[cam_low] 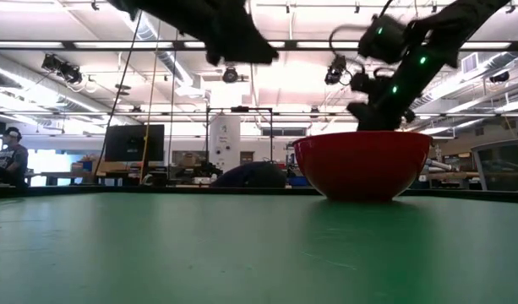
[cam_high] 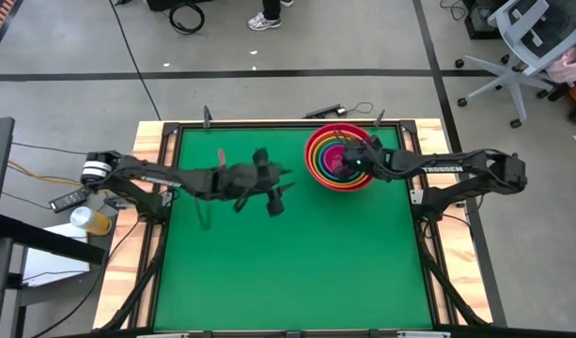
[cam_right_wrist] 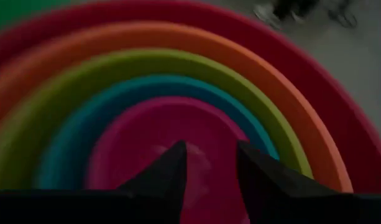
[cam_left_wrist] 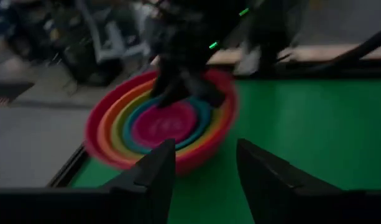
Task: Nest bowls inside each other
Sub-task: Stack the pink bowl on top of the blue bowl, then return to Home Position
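Several bowls are nested in one stack (cam_high: 339,157) at the table's far right: red outermost (cam_low: 364,165), then orange, green and teal, with a pink one (cam_right_wrist: 134,143) innermost. My right gripper (cam_right_wrist: 212,152) reaches down into the stack from the right. Its fingers are open over the pink bowl's bottom with nothing between them. My left gripper (cam_left_wrist: 206,162) hovers open and empty above the middle of the table (cam_high: 280,188), pointing toward the stack (cam_left_wrist: 162,124). The stack rests on its red base on the green mat.
The green mat (cam_high: 288,263) lies bare in front of and left of the stack. A wooden frame (cam_high: 165,141) edges the table. Cables and a small dark object (cam_high: 327,112) lie just past the far edge. A person's feet (cam_high: 265,19) show on the floor beyond.
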Controlling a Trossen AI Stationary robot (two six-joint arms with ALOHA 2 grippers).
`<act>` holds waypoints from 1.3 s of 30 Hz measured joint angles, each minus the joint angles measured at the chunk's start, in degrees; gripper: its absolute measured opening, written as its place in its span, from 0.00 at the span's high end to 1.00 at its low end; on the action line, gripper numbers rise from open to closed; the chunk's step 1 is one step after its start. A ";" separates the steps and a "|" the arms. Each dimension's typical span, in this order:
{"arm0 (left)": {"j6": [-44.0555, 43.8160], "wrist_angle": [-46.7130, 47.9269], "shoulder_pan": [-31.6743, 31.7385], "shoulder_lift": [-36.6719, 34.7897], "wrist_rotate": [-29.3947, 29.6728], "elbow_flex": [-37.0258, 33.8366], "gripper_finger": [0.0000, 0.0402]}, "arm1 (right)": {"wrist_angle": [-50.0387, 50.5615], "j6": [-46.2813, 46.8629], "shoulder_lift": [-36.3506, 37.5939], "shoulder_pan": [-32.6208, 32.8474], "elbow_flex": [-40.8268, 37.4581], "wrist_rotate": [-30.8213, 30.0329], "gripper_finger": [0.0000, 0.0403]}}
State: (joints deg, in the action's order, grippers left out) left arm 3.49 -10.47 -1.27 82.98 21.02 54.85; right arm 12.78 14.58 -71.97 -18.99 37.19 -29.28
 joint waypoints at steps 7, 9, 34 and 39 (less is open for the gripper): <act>4.02 -12.46 -6.10 -13.60 7.68 -15.00 0.61 | -3.82 -4.51 8.66 14.51 0.00 7.78 0.60; 4.84 -18.22 -7.88 -18.50 8.38 -20.36 0.62 | -6.06 -5.31 11.12 19.28 0.00 7.16 0.59; 2.60 -21.61 -14.56 -51.82 12.30 -45.87 0.65 | -15.46 -10.45 37.80 50.60 -7.59 -5.65 0.60; 4.56 -20.92 -14.56 -54.82 12.30 -45.87 0.65 | -32.08 -11.81 42.10 48.11 -20.26 1.16 0.60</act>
State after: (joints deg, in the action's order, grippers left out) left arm 8.05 -31.39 -15.84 28.16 33.32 8.97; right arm -19.30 2.77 -29.87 29.12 16.93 -28.13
